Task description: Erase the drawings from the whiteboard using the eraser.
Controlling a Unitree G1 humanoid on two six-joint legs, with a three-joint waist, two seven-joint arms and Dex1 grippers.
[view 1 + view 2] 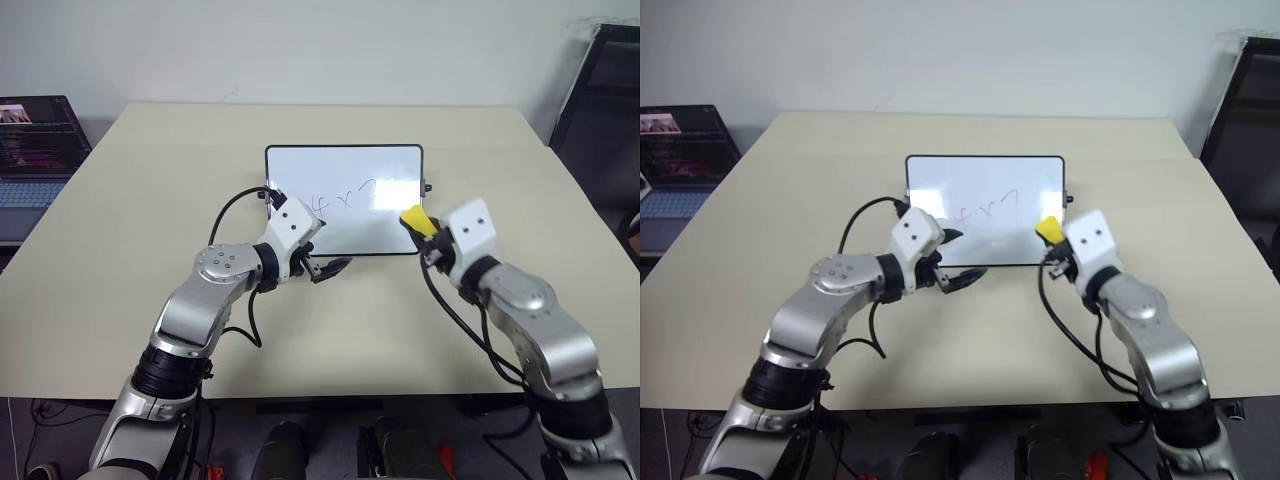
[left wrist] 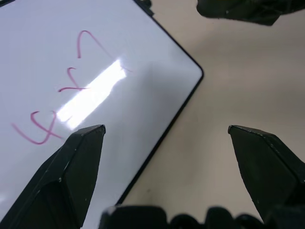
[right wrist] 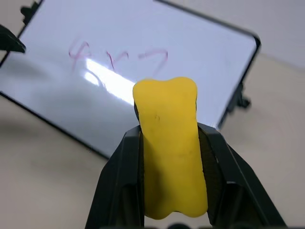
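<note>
On whiteboard (image 1: 345,180): red drawings (image 1: 345,198) read "4 x 7", unerased.

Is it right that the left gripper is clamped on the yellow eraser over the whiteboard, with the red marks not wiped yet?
Not quite: the right gripper clamps the eraser, as the right wrist view shows. The drawings remain on the whiteboard.

The eraser (image 3: 170,152) is showing yellow; the whiteboard (image 1: 344,170) is showing glossy white, black-framed, bearing red drawings (image 1: 343,198).
</note>
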